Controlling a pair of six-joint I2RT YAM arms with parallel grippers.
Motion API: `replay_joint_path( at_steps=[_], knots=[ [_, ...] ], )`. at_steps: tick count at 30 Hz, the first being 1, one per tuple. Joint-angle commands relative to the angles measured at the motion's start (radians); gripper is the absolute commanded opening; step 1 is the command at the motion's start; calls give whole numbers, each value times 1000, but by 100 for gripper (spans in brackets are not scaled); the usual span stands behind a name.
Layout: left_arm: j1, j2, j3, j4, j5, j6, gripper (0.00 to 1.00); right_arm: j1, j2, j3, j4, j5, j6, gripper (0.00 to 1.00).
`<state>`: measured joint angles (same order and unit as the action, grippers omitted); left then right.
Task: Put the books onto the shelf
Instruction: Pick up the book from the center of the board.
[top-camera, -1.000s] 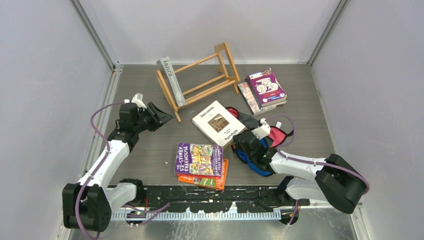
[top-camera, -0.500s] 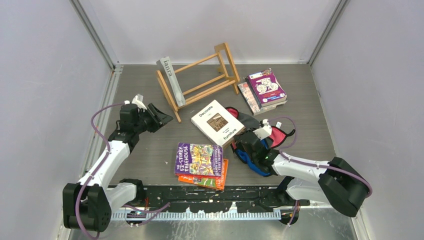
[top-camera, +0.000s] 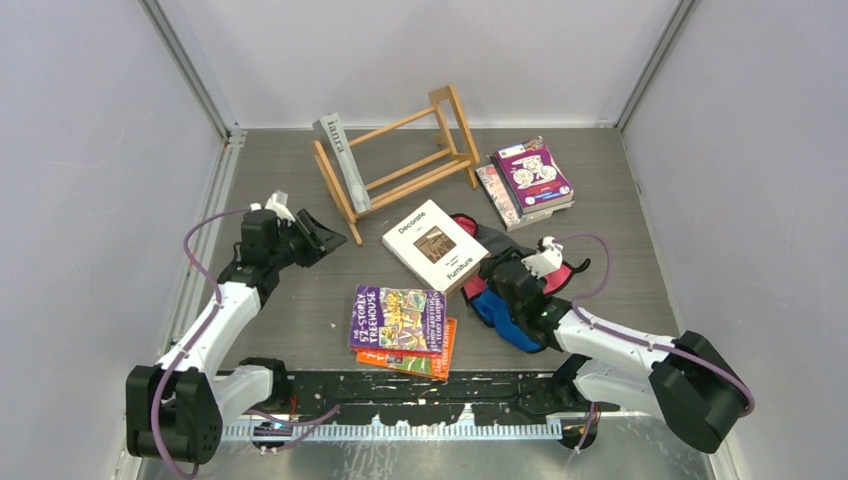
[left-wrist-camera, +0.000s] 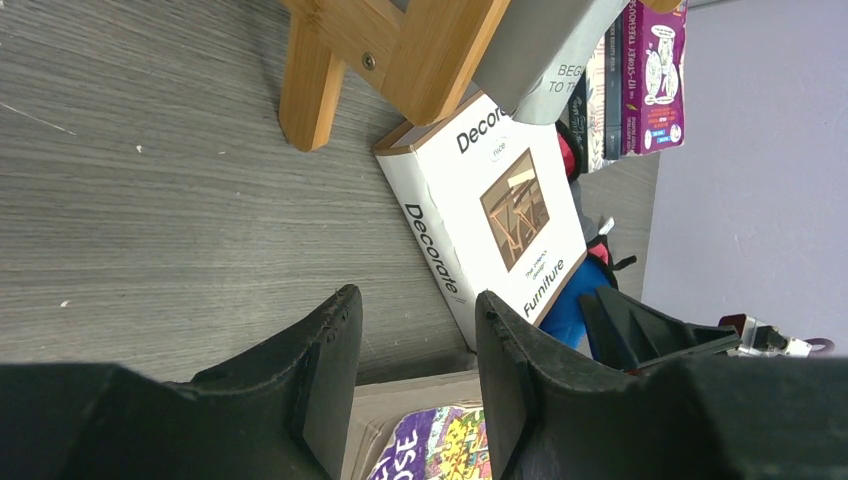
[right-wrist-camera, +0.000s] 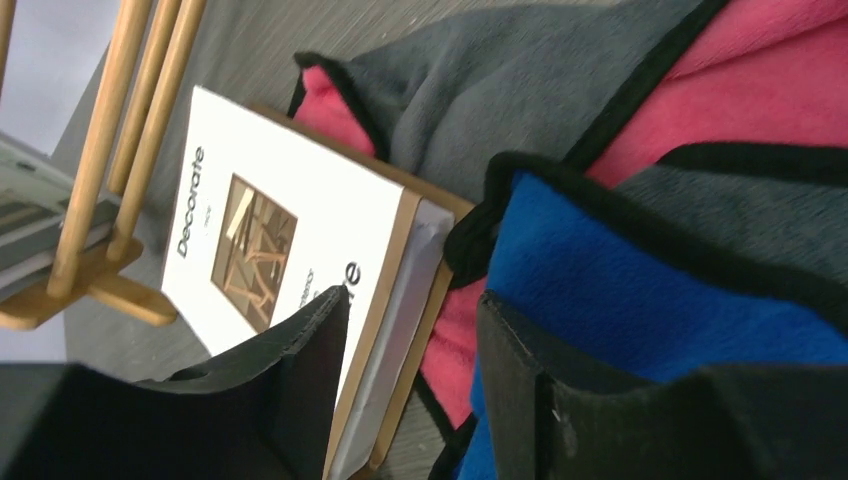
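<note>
right arm has swung its elbow out toward the near right corner, and the right end effector (right-wrist-camera: 410, 320) has sprung apart. it sits released, low over the edge where the white decorate book (top-camera: 436, 245) meets the blue cloth (top-camera: 505, 325), gripping neither. the left end effector (left-wrist-camera: 415, 310) hangs released too, empty, just left of the shelf (top-camera: 405, 160). that shelf stands at the back of the desk (top-camera: 620, 260) with a grey book (top-camera: 338, 158) propped in its left end. a purple-topped stack (top-camera: 533, 177) lies to its right. the treehouse book (top-camera: 398, 318) rests on an orange book (top-camera: 405, 363) near the arms' bases.
</note>
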<state>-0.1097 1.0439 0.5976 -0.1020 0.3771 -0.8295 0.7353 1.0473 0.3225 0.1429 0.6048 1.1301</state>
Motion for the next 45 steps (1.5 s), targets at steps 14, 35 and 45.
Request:
replay_joint_path(
  at_steps=[14,35,45],
  knots=[
    [-12,-8,-14,66,8,12,46,-90,156,35,215,-57,-84,53],
    [-36,28,-29,97,-6,0,46,-95,166,58,218,-71,-98,53],
    [-36,25,-37,123,-5,3,45,-112,257,64,336,-102,-116,52]
  ],
)
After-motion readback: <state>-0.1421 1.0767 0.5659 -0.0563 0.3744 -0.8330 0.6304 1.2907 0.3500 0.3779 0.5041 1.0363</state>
